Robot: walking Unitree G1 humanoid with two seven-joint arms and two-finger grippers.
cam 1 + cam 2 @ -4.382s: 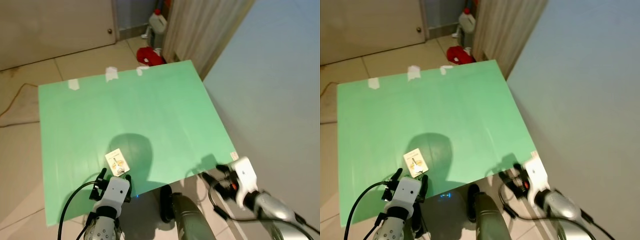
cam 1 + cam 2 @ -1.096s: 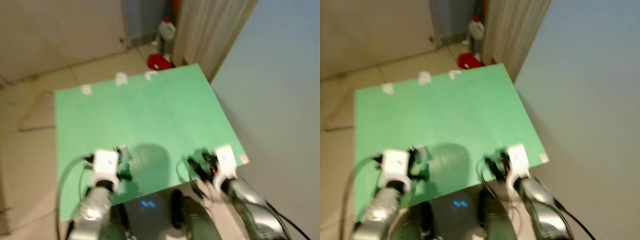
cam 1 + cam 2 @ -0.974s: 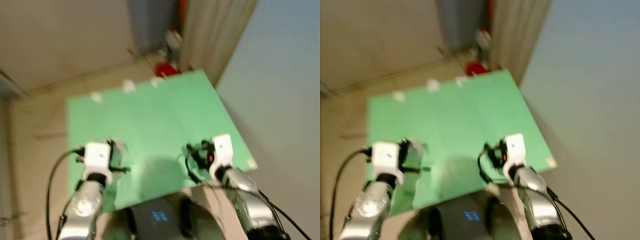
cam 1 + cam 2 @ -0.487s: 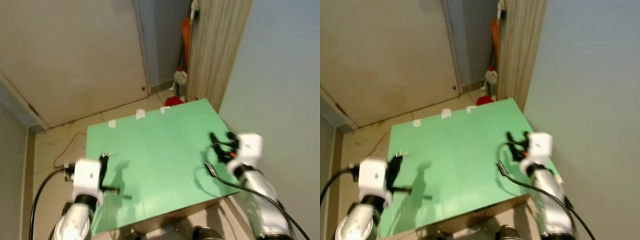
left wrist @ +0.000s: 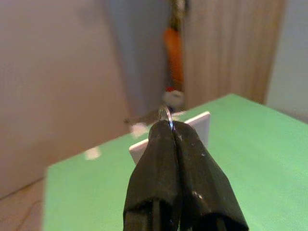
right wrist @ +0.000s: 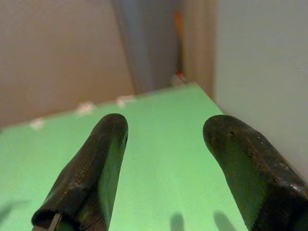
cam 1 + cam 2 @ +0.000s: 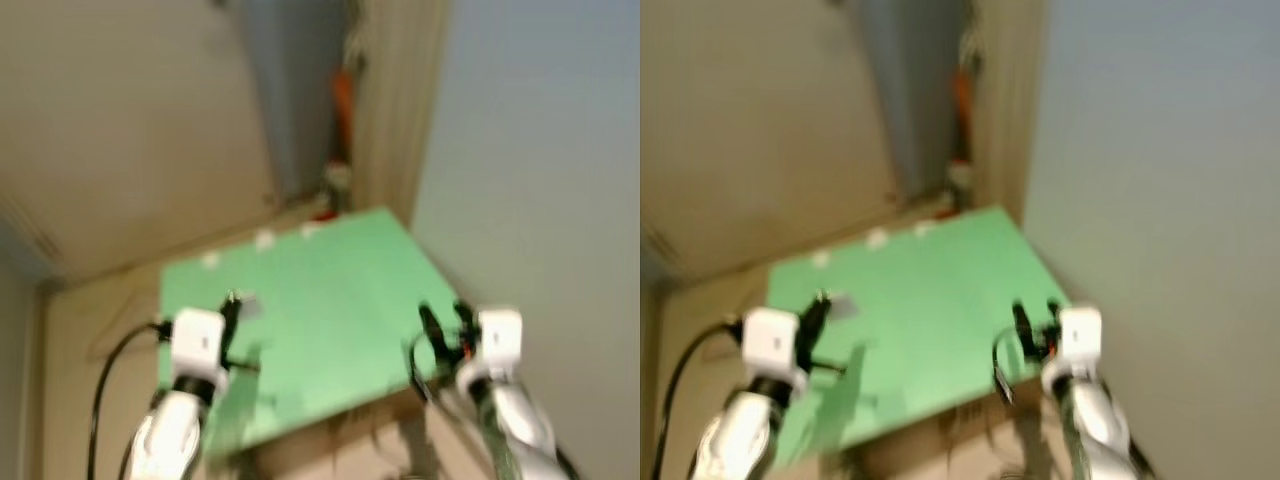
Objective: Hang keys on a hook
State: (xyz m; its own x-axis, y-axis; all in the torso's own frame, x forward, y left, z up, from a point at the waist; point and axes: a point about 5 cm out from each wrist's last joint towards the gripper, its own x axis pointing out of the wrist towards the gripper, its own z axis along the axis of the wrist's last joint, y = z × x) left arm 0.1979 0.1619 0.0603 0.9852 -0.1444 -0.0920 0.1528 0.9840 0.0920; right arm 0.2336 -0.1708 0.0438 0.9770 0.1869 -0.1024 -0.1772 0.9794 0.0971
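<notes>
Since the head views of a moment ago, the whole scene has tilted up and blurred, so the camera has lifted and more of the far wall and doorway behind the green mat [image 7: 320, 290] shows; that reads as the robot straightening from the mat with the pickup done, leaving the carry to a hook, and no hook can be made out yet. Above the mat's near left part the left gripper [image 5: 169, 126] is raised, its two black fingers [image 5: 154, 173] pressed together on the keys [image 5: 165, 114]; a thin silver ring pokes out just past the tips, and a flat white tag [image 5: 199, 126] stands behind them. Over the mat's near right corner the right gripper [image 6: 166, 130] hangs with its fingers spread wide and nothing between them. Of the keys themselves little is plain: a small ring, bright and thin, with the pale rectangular tag attached; any key blades are hidden by the fingers
</notes>
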